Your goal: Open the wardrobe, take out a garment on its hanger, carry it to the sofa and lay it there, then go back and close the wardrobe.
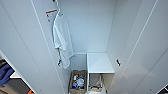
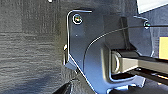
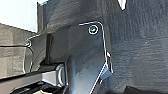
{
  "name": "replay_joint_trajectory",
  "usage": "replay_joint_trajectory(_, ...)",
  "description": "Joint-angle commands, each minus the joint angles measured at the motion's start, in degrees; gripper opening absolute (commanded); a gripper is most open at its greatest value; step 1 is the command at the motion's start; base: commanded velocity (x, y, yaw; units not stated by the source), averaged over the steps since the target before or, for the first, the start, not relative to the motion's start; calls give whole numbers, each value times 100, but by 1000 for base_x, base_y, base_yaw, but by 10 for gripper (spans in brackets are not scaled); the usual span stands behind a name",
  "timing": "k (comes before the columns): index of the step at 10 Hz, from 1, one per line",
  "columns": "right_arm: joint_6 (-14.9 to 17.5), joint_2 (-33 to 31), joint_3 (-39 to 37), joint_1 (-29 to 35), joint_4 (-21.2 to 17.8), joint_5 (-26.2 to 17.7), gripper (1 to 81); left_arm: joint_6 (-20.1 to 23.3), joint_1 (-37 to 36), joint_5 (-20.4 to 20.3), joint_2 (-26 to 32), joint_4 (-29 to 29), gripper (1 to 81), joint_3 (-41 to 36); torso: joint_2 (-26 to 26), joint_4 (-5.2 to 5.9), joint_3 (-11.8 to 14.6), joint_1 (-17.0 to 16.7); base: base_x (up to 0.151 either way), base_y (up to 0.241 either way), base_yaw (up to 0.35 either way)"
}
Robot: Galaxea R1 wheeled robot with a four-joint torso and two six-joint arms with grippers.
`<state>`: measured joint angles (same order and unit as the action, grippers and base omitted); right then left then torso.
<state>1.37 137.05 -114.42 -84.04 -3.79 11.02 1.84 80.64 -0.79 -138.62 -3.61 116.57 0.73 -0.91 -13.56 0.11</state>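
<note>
Head view facing straight into the wardrobe (image 1: 95,27), both full-height doors swung wide, well ahead of and above the grippers. Hanging inside, up near the top and toward the left gripper's side: a plain white shirt (image 1: 62,40) on a thin white hanger (image 1: 59,12), hooked high so the cloth falls free without creasing. Beside the hook, an orange tag (image 1: 51,11). Lower down, a white shelf (image 1: 99,62) on the right gripper's side, likely kept low to leave hanging room above. To the left of it on the wardrobe floor, a woven basket (image 1: 78,87) of small bottles and containers, tucked clear of the hanging clothes. On the right-hand door, a small dark handle fitting (image 1: 118,62).

Left wrist view and right wrist view looking down over the robot's dark mounting plates onto dark carpet (image 2: 30,50), suggesting both arms hang low at the robot's sides, away from the doors. Possibly the left gripper (image 2: 64,89) and the right gripper (image 3: 132,90) as dark tips at the edge; apart or together cannot be told. Judging by the open doors, wardrobe not yet closed.
</note>
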Motion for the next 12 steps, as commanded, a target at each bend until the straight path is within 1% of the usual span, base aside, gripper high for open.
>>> replay_joint_trajectory(1, -373, -1007, 307, 681, -34, -224, 811, 10, -394, -518, 1623, -492, 811, -1161, 0, 0, 0, 0, 0, 0, 0)
replay_joint_trajectory(2, -426, -1210, 308, 778, -42, -33, 811, -69, -518, -527, 1844, -500, 811, -1163, 0, 0, 0, 0, 0, 0, 0)
replay_joint_trajectory(3, -618, -1404, 247, 866, -60, 380, 811, -140, -658, -536, 2055, -500, 811, -1162, 0, 0, 0, 0, 0, 0, 0)
replay_joint_trajectory(4, -751, -1571, 202, 1024, -52, 515, 811, -192, -825, -536, 2274, -500, 811, -1223, 0, 0, 0, 0, 0, 0, 0)
replay_joint_trajectory(5, -856, -1746, 158, 1261, -60, 506, 811, -280, -984, -640, 2556, -500, 811, -1380, 0, 0, 0, 0, 0, 0, 0)
replay_joint_trajectory(6, -962, -1905, 175, 1516, -69, 463, 811, -324, -1133, -895, 2845, -500, 811, -1565, 0, 0, -2, 2, 0, 0, 0)
replay_joint_trajectory(7, -1024, -2072, 210, 1805, -78, 419, 811, -464, -1378, -975, 3066, -500, 811, -1611, 0, 0, -2, 0, 0, 0, 0)
replay_joint_trajectory(8, -1103, -2196, 193, 2139, -78, 243, 811, -685, -1624, -975, 3279, -492, 811, -1575, 0, 0, -4, 2, 0, 0, 0)
replay_joint_trajectory(9, -1253, -2284, 132, 2507, -78, -21, 811, -817, -1887, -967, 3463, -492, 811, -1567, -2, 0, -4, 2, 0, 0, 0)
replay_joint_trajectory(11, -1427, -2389, 149, 3212, -78, -678, 811, -1114, -2477, -837, 3804, -500, 811, -1435, -4, 0, -6, 5, 0, 0, 0)
replay_joint_trajectory(12, -1543, -2442, 158, 3520, -87, -909, 811, -1186, -2880, -580, 3938, -492, 811, -1435, -6, 0, -6, 5, 0, 0, 0)
